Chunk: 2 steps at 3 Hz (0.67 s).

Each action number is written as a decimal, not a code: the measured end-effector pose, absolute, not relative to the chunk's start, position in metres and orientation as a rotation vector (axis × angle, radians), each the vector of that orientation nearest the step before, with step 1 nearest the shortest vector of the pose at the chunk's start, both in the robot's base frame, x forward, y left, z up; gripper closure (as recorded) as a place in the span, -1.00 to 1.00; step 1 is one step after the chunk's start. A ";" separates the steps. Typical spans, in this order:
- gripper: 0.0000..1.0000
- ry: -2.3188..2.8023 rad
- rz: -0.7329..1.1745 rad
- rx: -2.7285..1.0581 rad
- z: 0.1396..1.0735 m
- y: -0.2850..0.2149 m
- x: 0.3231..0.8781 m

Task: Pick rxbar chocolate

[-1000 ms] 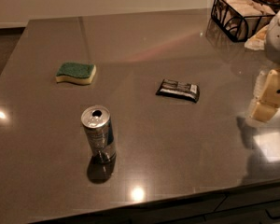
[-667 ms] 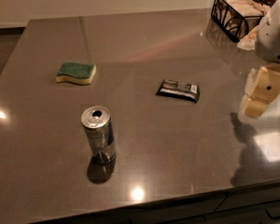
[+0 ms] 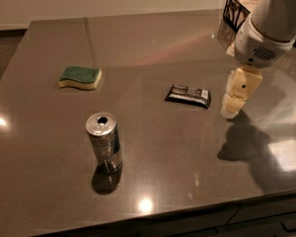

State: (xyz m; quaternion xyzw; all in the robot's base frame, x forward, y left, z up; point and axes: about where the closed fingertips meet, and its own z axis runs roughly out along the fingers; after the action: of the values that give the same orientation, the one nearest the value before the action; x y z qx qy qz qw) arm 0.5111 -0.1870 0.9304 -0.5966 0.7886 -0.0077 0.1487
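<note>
A: Bar location?
B: Bar lies flat mid-way across the table, long axis roughly along the near edge.
A: Pincer?
B: Pincer hangs just beside it, right-edge side; apart or together, cannot tell.

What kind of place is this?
Probably a kitchen or break room: a dark countertop holding a sponge, a drink can and a wire basket. The gripper hovers beside the rxbar chocolate.

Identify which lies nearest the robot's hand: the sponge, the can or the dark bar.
The dark bar: it lies just left of the hand hanging at the right; the sponge and can lie farther off.
</note>
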 end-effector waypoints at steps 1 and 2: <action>-1.00 2.263 0.029 -1.714 0.906 -0.171 0.535; -1.00 2.271 0.106 -1.726 0.882 -0.154 0.553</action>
State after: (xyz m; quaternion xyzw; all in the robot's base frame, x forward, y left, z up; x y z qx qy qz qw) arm 0.5531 -0.1538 0.8821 -0.5986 0.7873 0.0369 0.1431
